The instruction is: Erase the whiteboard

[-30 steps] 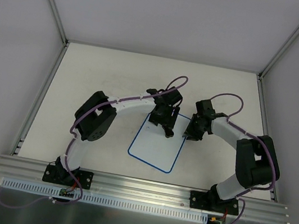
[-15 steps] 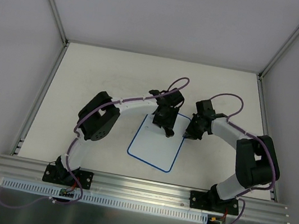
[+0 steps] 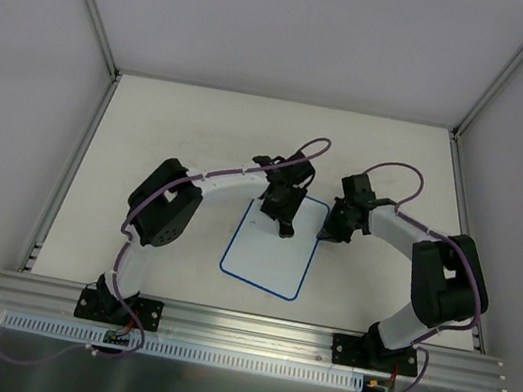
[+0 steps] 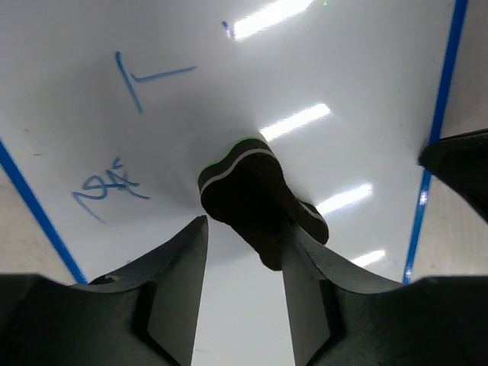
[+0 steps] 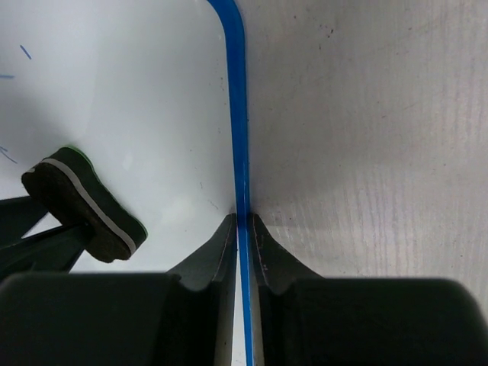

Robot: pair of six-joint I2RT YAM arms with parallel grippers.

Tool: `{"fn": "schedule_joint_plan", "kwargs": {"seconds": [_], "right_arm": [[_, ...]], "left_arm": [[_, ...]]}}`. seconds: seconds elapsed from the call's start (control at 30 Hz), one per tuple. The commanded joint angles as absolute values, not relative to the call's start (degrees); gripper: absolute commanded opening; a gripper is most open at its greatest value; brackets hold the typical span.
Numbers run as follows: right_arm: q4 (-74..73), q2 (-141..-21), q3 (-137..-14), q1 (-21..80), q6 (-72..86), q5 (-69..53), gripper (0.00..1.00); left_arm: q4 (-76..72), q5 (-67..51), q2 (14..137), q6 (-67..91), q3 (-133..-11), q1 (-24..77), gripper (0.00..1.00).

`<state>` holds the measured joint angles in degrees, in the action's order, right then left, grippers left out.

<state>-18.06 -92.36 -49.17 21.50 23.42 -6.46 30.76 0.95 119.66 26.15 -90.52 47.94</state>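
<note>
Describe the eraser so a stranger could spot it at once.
On the pale table, find the blue-rimmed whiteboard. On its white face, between the left gripper's fingers, sits the eraser: a small dark block with a pale stripe and green edge, unlike the thin blue pen marks beside it.

**One board, one eraser, two arms**

The single pale table [image 3: 182,134] carries one small flat white whiteboard with a thin blue rim and rounded corners [image 3: 266,261], lying between the surface's middle and its near edge. There is one small black eraser block with a white stripe and a green edge [image 4: 244,183]. The left wrist view shows three blue pen marks on the board's face: a T-like pair of strokes [image 4: 141,76], a scribble [image 4: 110,187] and a tiny dash [image 4: 226,29]. Two white-and-black robot arms stand at the near edge, the left arm [image 3: 213,186] and the right arm [image 3: 400,230]. Each arm has one purple cable [image 3: 322,140] [image 3: 398,166] and one black two-finger gripper, the left gripper [image 4: 244,225] and the right gripper [image 5: 242,219], making four fingers in all.
</note>
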Motion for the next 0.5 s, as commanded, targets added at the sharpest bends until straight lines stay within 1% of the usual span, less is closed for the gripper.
{"fn": "schedule_joint_plan", "kwargs": {"seconds": [0.0, 0.03, 0.07, 0.1, 0.17, 0.2, 0.27, 0.4, 0.47], "right_arm": [[-20.1, -94.7, -48.3, 21.4, 21.6, -3.5, 0.12], [-20.1, -94.7, -48.3, 21.5, 21.6, -3.5, 0.11], [-20.2, -94.8, -48.3, 21.4, 21.6, -3.5, 0.12], [-20.2, -94.8, -48.3, 21.5, 21.5, -3.4, 0.12], [-20.2, -94.8, -48.3, 21.5, 21.4, -3.5, 0.11], [-20.2, -95.1, -48.3, 21.4, 21.5, -3.5, 0.11], [-20.1, -95.2, -48.4, 21.5, 21.4, -3.5, 0.12], [-20.1, -95.3, -48.4, 21.5, 21.5, -3.6, 0.11], [-20.1, -95.2, -48.7, 21.5, 21.5, -3.6, 0.12]], "left_arm": [[35.3, 3.8, 117.8, 17.3, -88.7, 44.7, 0.43], [35.3, 3.6, 117.3, 17.3, -88.4, 44.2, 0.51], [35.3, 2.5, 116.3, 18.3, -88.3, 43.7, 0.56], [35.4, 1.9, 115.7, 19.2, -88.3, 43.4, 0.63], [35.6, 0.4, 114.0, 22.5, -88.6, 43.0, 0.83], [35.5, -1.7, 113.6, 24.2, -88.8, 43.1, 0.86], [35.5, -3.5, 112.5, 30.1, -88.8, 43.1, 0.88], [35.5, -5.4, 111.8, 37.5, -88.9, 43.4, 0.88], [35.6, -4.0, 112.0, 38.2, -89.8, 44.0, 0.88]]}}
